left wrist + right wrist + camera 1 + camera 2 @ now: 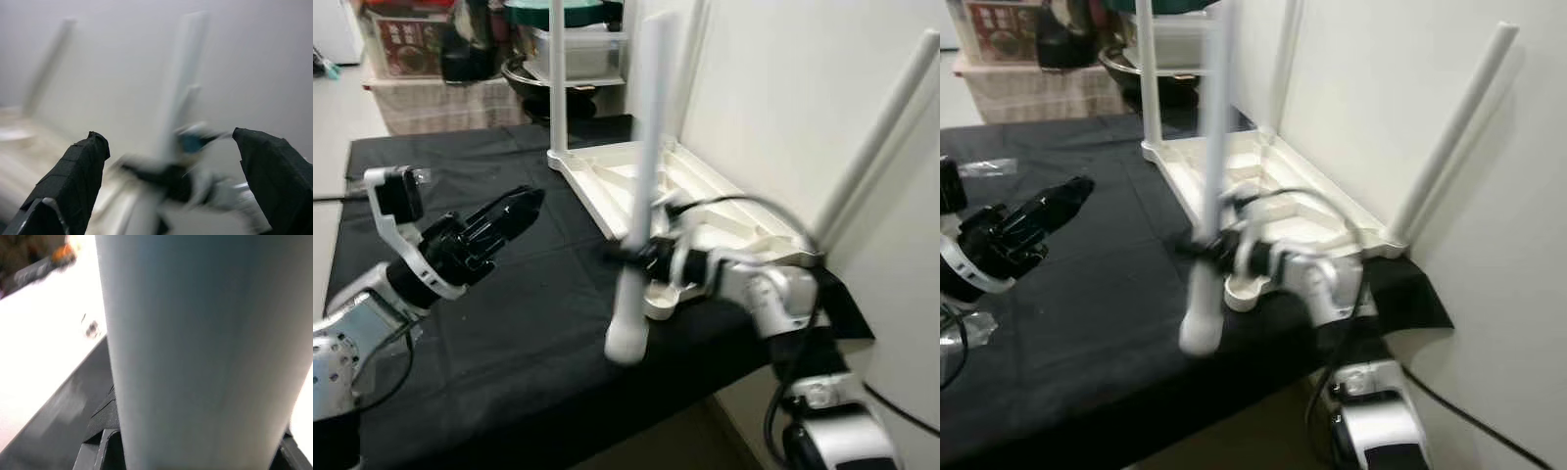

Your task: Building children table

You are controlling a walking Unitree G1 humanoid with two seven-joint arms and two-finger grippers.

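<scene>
Table leg (pixel 641 186) clamped upright in right end effector (pixel 631 253), near tabletop's (pixel 636 181) edge.

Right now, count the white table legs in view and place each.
4: one leg held upright in the right gripper, one at the tabletop's far corner, two by the wall.

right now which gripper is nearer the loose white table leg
Right. The right gripper is clamped on the loose table leg; the left gripper hovers apart over the black cloth.
</scene>
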